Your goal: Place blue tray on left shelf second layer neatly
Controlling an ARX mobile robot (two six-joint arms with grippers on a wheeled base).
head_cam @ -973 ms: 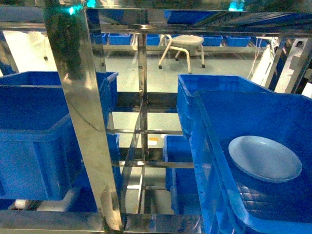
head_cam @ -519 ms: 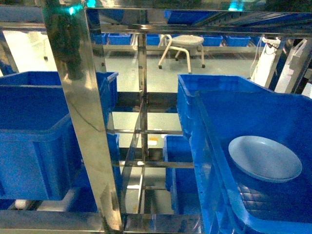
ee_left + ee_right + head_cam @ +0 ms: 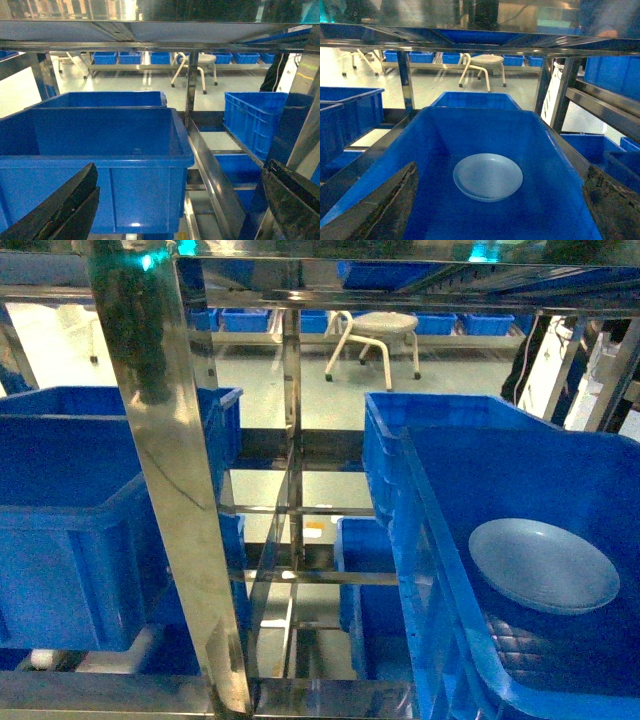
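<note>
- My left tool (image 3: 165, 210) has its fingers spread wide, holding nothing, squared up to a blue tray (image 3: 95, 150) on the left shelf, whose near wall sits parallel to the shelf's rail (image 3: 212, 180).
- My right tool (image 3: 495, 210) is equally wide and empty, framing the tray with the plate (image 3: 487, 177) on the right.
- Whether that left one is already placed, I cannot tell.

Pale glossy floor (image 3: 300, 380), white stool (image 3: 380, 335), steel shelving uprights (image 3: 165, 480).
</note>
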